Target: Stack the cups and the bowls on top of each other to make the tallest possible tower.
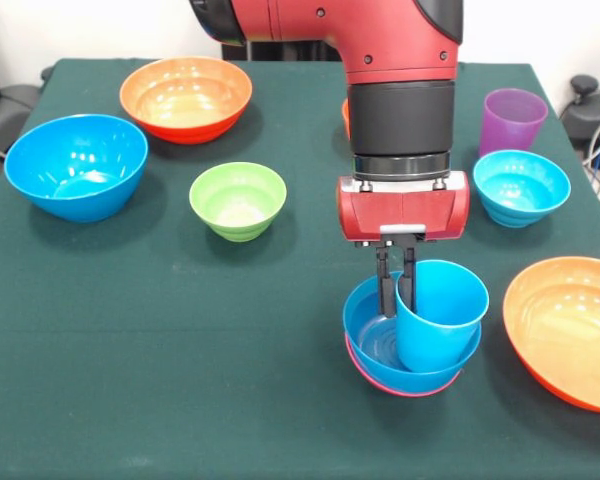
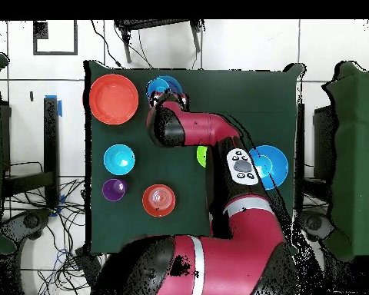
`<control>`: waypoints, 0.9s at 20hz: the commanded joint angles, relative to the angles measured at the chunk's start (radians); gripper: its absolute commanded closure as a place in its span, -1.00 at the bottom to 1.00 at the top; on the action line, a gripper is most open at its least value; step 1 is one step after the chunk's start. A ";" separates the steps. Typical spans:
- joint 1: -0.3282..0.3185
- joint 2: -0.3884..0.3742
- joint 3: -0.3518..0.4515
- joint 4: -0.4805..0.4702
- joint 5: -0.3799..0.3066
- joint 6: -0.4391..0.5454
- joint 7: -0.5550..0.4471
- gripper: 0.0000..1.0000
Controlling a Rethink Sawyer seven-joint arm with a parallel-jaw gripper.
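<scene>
The tower (image 1: 405, 375) is only begun near the table's (image 1: 130, 400) front edge: a blue bowl (image 1: 372, 340) nested in a pink bowl (image 1: 380, 384), and I am placing the light blue cup (image 1: 438, 312) in it; my gripper (image 1: 396, 285) pinches the cup's rim, one finger inside, the cup leaning; next I judge it must settle upright before I release; an orange bowl (image 1: 570, 325) crowds one side, open cloth on the other.
</scene>
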 commanded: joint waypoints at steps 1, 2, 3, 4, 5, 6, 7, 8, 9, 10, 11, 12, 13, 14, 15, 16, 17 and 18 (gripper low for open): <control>0.015 0.034 0.055 0.030 -0.075 0.076 -0.004 1.00; 0.014 0.034 0.057 0.029 -0.075 0.080 -0.006 1.00; 0.014 0.034 0.057 0.028 -0.075 0.078 -0.006 1.00; 0.014 0.035 0.058 0.027 -0.075 0.081 -0.007 1.00; 0.013 0.034 0.059 0.029 -0.075 0.079 -0.006 1.00; 0.012 0.034 0.059 0.029 -0.076 0.078 -0.007 1.00; 0.011 0.034 0.060 0.030 -0.076 0.078 -0.007 1.00; 0.011 0.035 0.061 0.030 -0.077 0.078 -0.008 1.00; 0.009 0.035 0.062 0.030 -0.078 0.078 -0.009 1.00; 0.008 0.035 0.063 0.030 -0.078 0.078 -0.010 1.00; 0.012 0.035 0.059 0.026 -0.074 0.095 -0.014 1.00; 0.017 0.034 0.053 0.019 -0.072 0.117 -0.022 1.00; 0.019 0.035 0.051 0.018 -0.072 0.122 -0.024 1.00; 0.020 0.034 0.050 0.020 -0.073 0.112 -0.019 1.00; 0.023 0.033 0.047 0.018 -0.071 0.120 -0.020 1.00; 0.025 0.033 0.045 0.016 -0.069 0.128 -0.022 1.00; 0.024 0.035 0.046 0.016 -0.069 0.123 -0.019 1.00; 0.024 0.036 0.046 0.014 -0.070 0.125 -0.022 1.00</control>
